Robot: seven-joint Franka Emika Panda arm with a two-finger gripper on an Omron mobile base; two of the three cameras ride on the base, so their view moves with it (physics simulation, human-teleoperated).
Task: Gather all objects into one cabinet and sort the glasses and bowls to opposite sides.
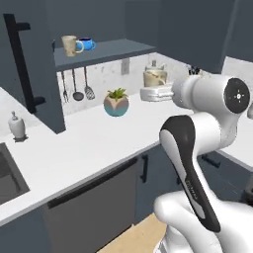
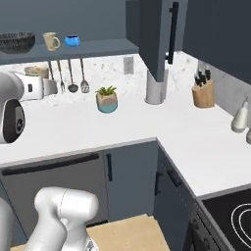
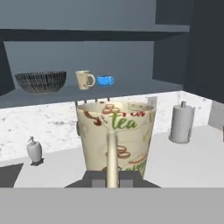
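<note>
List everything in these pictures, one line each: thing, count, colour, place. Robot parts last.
bowl: 1, dark ribbed, left on cabinet shelf
mug on shelf: 1, cream, right of bowl
blue cup: 1, bright blue, beside that mug
held mug: 1, cream with "tea" print, in the gripper, above the counter
cabinet: 1, slate blue-grey, door open
potted plant: 1, green in blue-beige pot, on counter
hanging utensils: 4, dark metal, on wall under shelf
canister: 1, grey, on counter under the door
knife block: 1, wooden, counter corner
soap bottle: 1, pale, by sink
counter: 1, white
stove: 1, black, lower right
gripper: 1, jaws shut on held mug
arm: 1, white
</note>
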